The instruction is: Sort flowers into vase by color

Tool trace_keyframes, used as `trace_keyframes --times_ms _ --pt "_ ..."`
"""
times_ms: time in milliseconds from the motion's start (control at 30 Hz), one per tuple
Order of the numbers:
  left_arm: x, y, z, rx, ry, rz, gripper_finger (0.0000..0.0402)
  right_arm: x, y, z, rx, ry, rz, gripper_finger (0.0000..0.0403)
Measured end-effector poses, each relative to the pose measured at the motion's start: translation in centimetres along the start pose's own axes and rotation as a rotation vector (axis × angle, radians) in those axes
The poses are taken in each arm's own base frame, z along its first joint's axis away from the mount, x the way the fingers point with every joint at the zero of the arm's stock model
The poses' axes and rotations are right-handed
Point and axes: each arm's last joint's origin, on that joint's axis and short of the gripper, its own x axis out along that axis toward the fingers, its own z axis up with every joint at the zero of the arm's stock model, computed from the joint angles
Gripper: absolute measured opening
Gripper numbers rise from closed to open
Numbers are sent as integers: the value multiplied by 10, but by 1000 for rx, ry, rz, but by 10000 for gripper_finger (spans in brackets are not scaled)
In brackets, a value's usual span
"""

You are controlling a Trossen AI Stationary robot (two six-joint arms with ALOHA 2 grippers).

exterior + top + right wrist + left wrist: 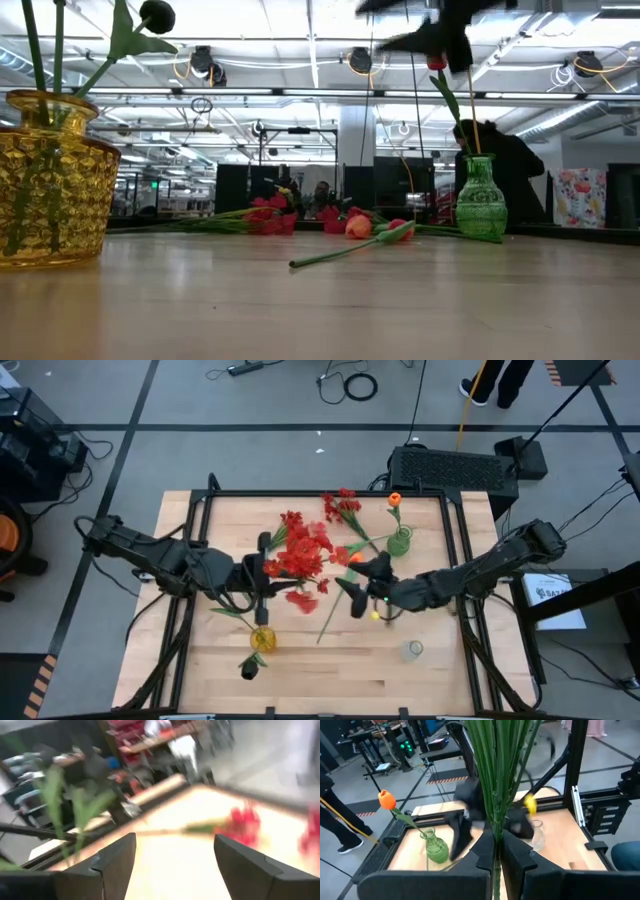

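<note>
Ribbed green glass vase (pixel 481 197) holds probably one orange tulip (pixel 386 800).

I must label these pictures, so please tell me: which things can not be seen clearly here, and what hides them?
- High view: the left gripper is partly covered by the bushy red flower clusters.
- Left wrist view: the green stems clamped between the fingers are cut off at the picture's top, so their blooms are unseen.
- Right wrist view: motion blur smears the red flowers; the open right gripper holds nothing.
- High view: the clear glass vase is too small to judge.
</note>
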Motion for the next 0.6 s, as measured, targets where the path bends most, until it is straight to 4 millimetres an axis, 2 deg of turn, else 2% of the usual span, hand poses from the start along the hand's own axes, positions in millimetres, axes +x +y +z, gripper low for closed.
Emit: trace_keyframes --times_ms 100,233,467,600 --pt "2 0 -1 17 6 22 20 15 -4 -23 152 54 -53 259" --pt "5 -1 -3 25 22 27 20 29 -5 -51 222 118 -90 264" --pt "4 -1 -2 22 17 29 20 53 -6 -73 263 220 -191 267" --pt "4 -1 -2 22 16 27 20 69 -5 -78 201 352 -250 267"
